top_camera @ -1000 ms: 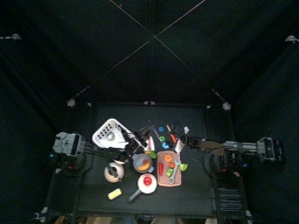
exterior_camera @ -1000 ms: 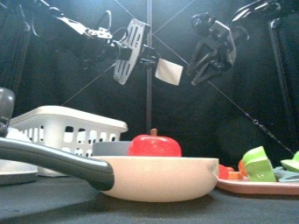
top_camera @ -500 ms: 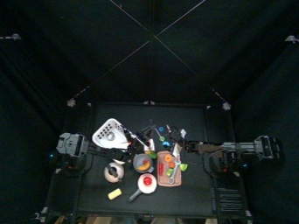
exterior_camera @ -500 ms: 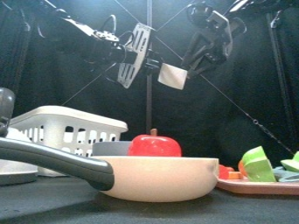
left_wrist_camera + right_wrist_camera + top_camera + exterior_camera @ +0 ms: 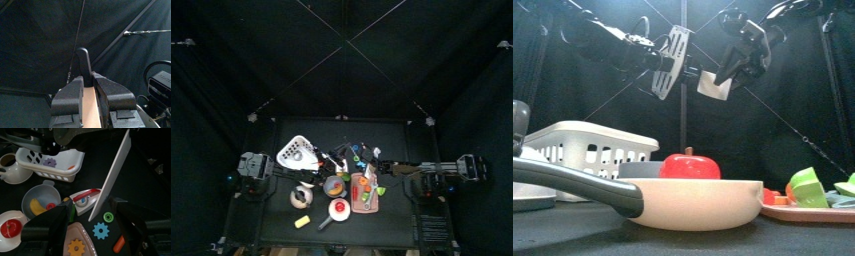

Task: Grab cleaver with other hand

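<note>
**Cleaver held aloft, right arm closing in for the swap**

Nearest me, a cream pan [image 5: 687,203] holds a red apple [image 5: 688,165]; behind it sits a white basket [image 5: 587,148], contents unclear from here. Above, my left gripper [image 5: 657,66] is clamped on the cleaver [image 5: 675,60] by its handle. In the right wrist view the blade [image 5: 112,174] runs lengthwise between my right gripper's [image 5: 93,220] spread jaws, not yet pinched. That arm is nearer the blade's free end, I think, so it must close along that edge.

Black-curtained [image 5: 807,100] robot test pen
</note>
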